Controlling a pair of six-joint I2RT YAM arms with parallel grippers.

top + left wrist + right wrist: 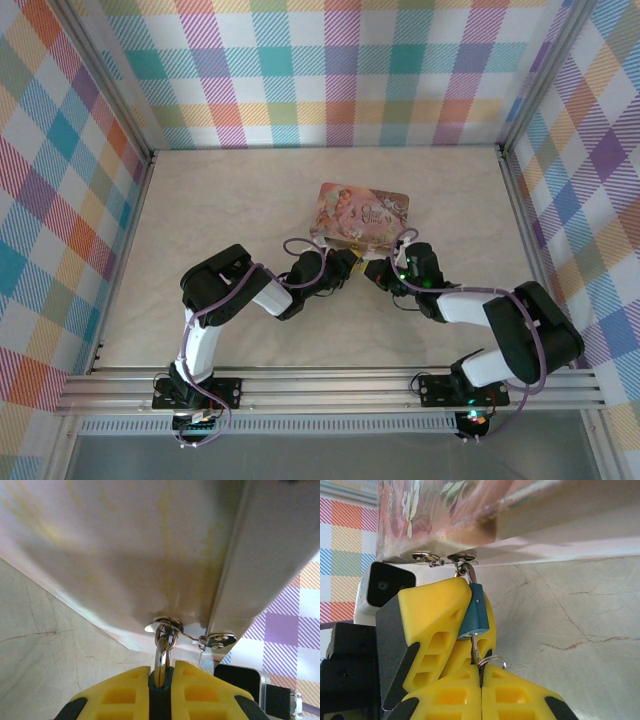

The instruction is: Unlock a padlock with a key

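Note:
The small blue padlock [475,614] hangs by its silver shackle [161,656] from the hasp rings [461,558] on the pink box [362,213]. My left gripper [161,680] is shut on the padlock's blue body; its yellow fingers [437,622] flank the lock in the right wrist view. My right gripper [481,672] is shut on the key [476,647], just below the padlock. The key's blade runs up into the bottom of the lock, and its wire ring [494,660] sticks out beside the fingers. From above, both grippers [350,266] [378,270] meet at the box's near edge.
The pink illustrated box lies at the middle of the pale table [230,190], its near edge raised over the grippers. Checked walls [330,70] close off the back and both sides. Bare table surface lies to the left, right and behind the box.

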